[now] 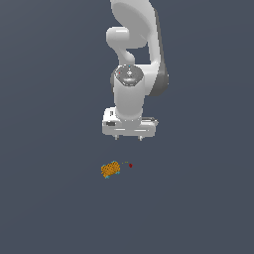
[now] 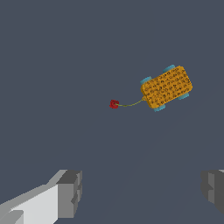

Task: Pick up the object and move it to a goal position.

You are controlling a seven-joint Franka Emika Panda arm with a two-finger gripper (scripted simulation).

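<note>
Gripper (image 1: 128, 137) is hanging wide open, empty, touching nothing, above the desk (image 1: 49, 198). Orange wheeled toy block (image 1: 110, 169) is lying on the desk, well apart, with a thin cord trailing to a red knob (image 1: 130, 165).

Bare floor all around the object (image 1: 110, 169); only its red-tipped cord (image 2: 114, 104) lies beside it

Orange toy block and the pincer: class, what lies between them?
Nothing: both views show only bare grey ground between the open pincer and the orange toy block.
</note>
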